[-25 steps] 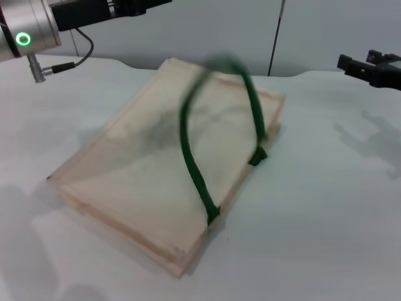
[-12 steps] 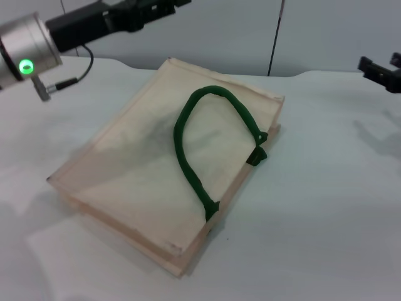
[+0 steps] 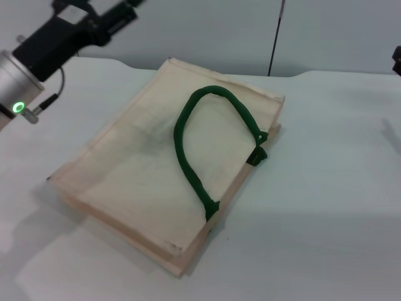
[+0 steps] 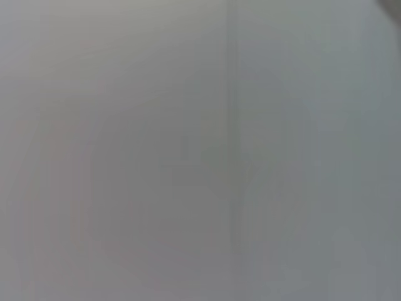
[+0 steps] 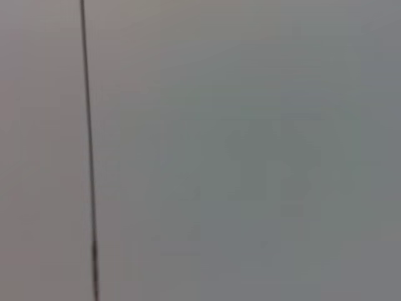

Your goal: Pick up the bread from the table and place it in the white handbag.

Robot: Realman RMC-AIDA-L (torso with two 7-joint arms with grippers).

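Note:
The white handbag [image 3: 138, 175] lies flat on the white table [image 3: 326, 207] in the head view. Its dark green rope handle [image 3: 188, 157] rests in a loop on top of it. The bread is not visible in any view. My left gripper [image 3: 103, 15] is raised at the far left, behind and clear of the bag, and runs off the top edge. Only a dark sliver of my right gripper [image 3: 397, 61] shows at the right edge, well away from the bag. Both wrist views show a grey surface.
A grey wall with a thin dark vertical line [image 3: 276, 37] stands behind the table's far edge; the line [image 5: 88, 150] also shows in the right wrist view. Bare tabletop lies to the right of and in front of the bag.
The green handle has dropped from a raised, moving loop and lies still on the bag. My left arm has drawn back to the left. My right gripper has moved right, almost out of view.

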